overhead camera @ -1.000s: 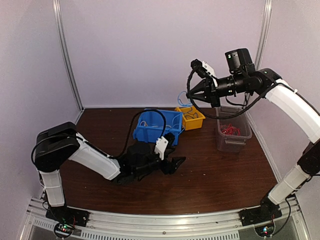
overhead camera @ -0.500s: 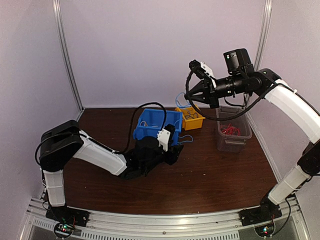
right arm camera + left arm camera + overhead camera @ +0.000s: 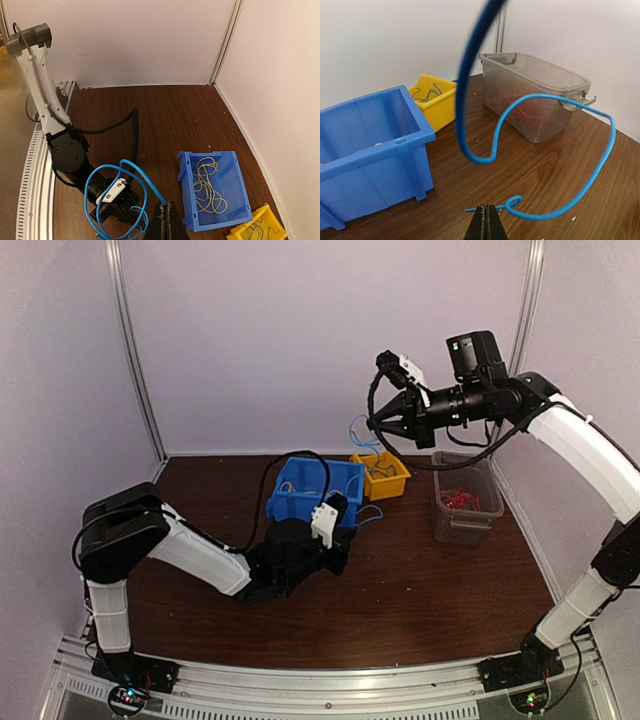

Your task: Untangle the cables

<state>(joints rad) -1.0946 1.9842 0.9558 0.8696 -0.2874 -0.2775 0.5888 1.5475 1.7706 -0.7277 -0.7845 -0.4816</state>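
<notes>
A dark wooden table [image 3: 430, 590] with pale walls behind it fills the overhead view. My left gripper [image 3: 338, 540] sits low beside the blue bin [image 3: 300, 485], and my right gripper [image 3: 372, 425] is raised above the yellow bin [image 3: 385, 478], with one blue cable [image 3: 356, 437] dangling under it. I count three containers, the third being a clear tub [image 3: 468, 510] of red cables [image 3: 460, 500], too matted to count. In my left wrist view, my fingers are pinched shut on the curled end of that blue cable [image 3: 607, 145]. It arcs free above the wood and climbs out of frame, holding its bends like light, springy wire. My right wrist view shows those jaws closed too, apparently on the same cable [image 3: 125, 163], which hangs in several loose loops below. Yellow cables [image 3: 205, 182] lie in the blue bin, perhaps two or three strands, though I cannot separate them. I judge the wire thin, nearly weightless and slippery, so it is best gripped near an end or at a kink, and pulled gently so the loops do not tighten.
</notes>
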